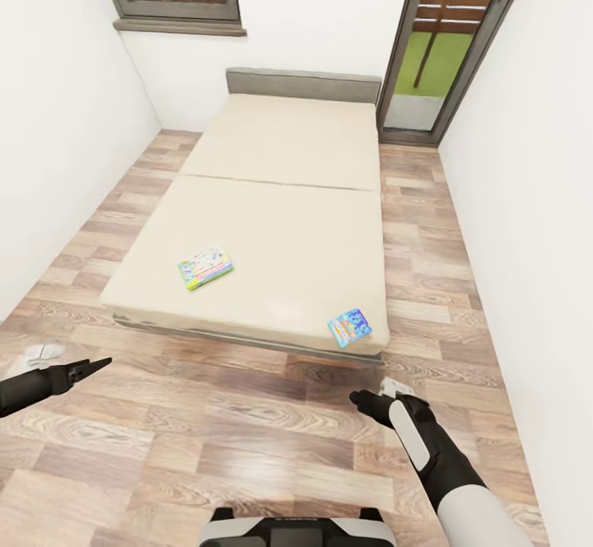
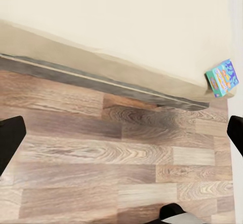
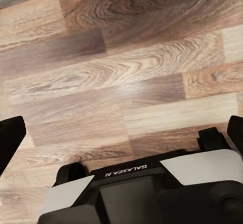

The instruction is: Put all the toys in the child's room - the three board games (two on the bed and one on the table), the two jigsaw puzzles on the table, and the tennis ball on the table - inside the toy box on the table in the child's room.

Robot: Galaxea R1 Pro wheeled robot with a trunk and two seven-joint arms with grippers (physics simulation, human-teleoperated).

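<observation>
Two board games on the bed, seen from its foot.
One board game was laid left of centre; the other board game was placed at the near right corner, by the edge.

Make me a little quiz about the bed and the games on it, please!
1. True or false: the blue board game lies in the middle of the bed.
2. Which game lies nearer the right gripper? A: the green-edged board game. B: the blue board game.
3. Fill in: both grippers hang over the wood ____, and the left gripper holds nothing.

Key:
1. False. It lies at the near corner of the mattress, by the edge.
2. B.
3. Floor.
</observation>
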